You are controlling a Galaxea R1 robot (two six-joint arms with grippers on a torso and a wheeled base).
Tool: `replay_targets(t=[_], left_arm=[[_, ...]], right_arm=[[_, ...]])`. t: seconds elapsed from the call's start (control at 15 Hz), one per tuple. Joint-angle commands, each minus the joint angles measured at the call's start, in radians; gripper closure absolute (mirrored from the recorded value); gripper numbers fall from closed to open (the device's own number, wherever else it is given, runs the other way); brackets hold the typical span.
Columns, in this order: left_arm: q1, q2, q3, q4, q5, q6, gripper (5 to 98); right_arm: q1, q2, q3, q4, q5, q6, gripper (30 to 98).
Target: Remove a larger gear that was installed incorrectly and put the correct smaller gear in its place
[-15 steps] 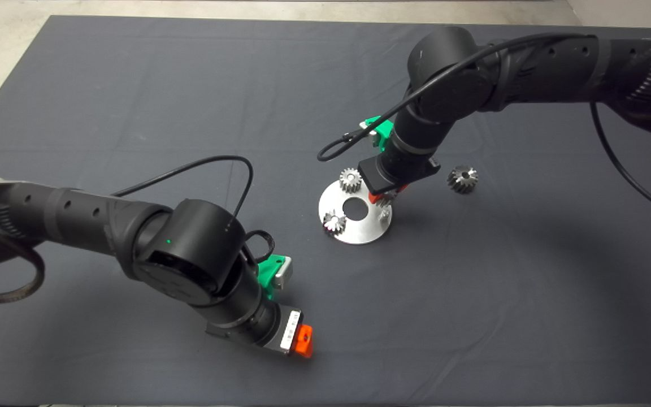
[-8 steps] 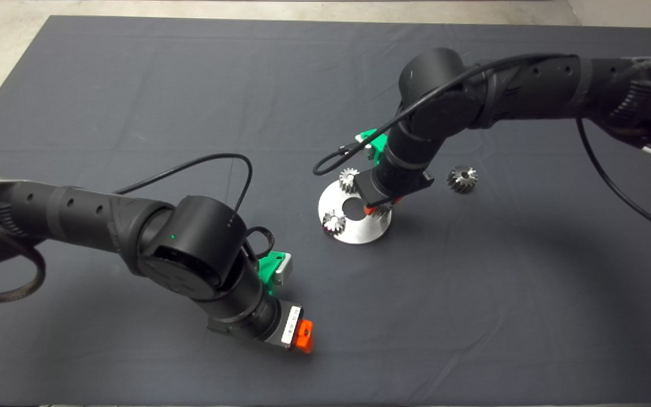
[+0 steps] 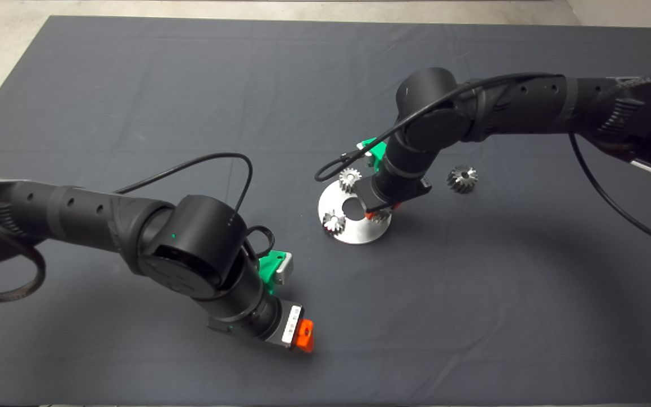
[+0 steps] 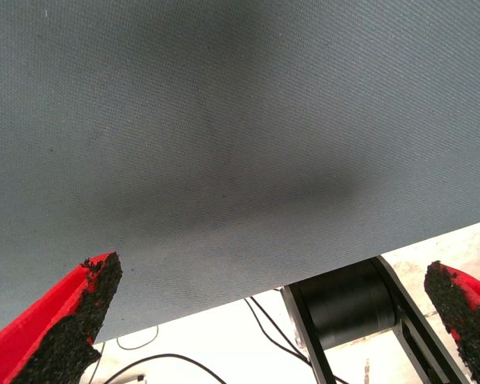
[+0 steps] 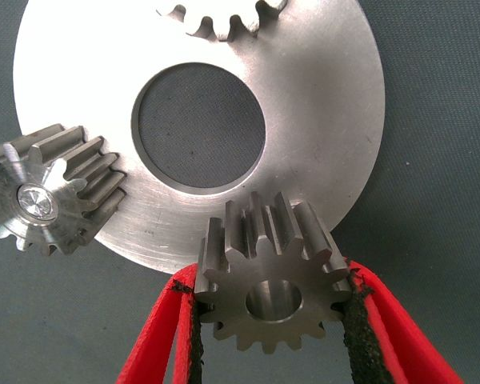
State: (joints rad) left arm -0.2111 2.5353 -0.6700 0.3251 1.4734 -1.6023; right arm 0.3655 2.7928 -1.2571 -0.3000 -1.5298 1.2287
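My right gripper [image 3: 379, 213] is shut on the smaller gear [image 5: 272, 276], a dull grey gear with a round centre hole. It holds this gear low over the near-right rim of the round silver plate [image 3: 359, 230], and whether the two touch I cannot tell. The red fingers [image 5: 368, 320] press the gear's teeth from both sides. The larger gear [image 3: 462, 178] lies on the mat to the right of the plate, apart from the arm. My left gripper [image 3: 303, 336] hovers open over bare mat at the front left.
Two small bright-silver gears [image 3: 350, 178] [image 3: 334, 221] stand on the plate [image 5: 328, 120] around its central hole [image 5: 198, 124]. The right arm's cable [image 3: 331, 164] loops over the plate's far side. The left wrist view shows the mat's edge [image 4: 248, 292] and floor beyond.
The right arm has come down and slightly left, bringing the held gear closer to the plate. The left arm has stayed in place.
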Motion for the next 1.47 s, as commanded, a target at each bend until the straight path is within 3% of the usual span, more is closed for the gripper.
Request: replay_targets(t=[0.0, 0.93, 1.4], left_arm=[[-0.018, 0.001, -0.002, 0.005, -0.002, 0.004, 5.9], [-0.018, 0.004, -0.028, 0.005, -0.004, 0.015, 5.9], [-0.018, 0.001, -0.028, 0.005, -0.004, 0.016, 5.9]], right_arm=[[0.020, -0.005, -0.016, -0.050, -0.085, -0.008, 92.9], [0.021, -0.055, 0.042, -0.044, -0.089, 0.003, 92.9], [0.021, -0.040, 0.044, -0.044, -0.087, 0.011, 93.1]])
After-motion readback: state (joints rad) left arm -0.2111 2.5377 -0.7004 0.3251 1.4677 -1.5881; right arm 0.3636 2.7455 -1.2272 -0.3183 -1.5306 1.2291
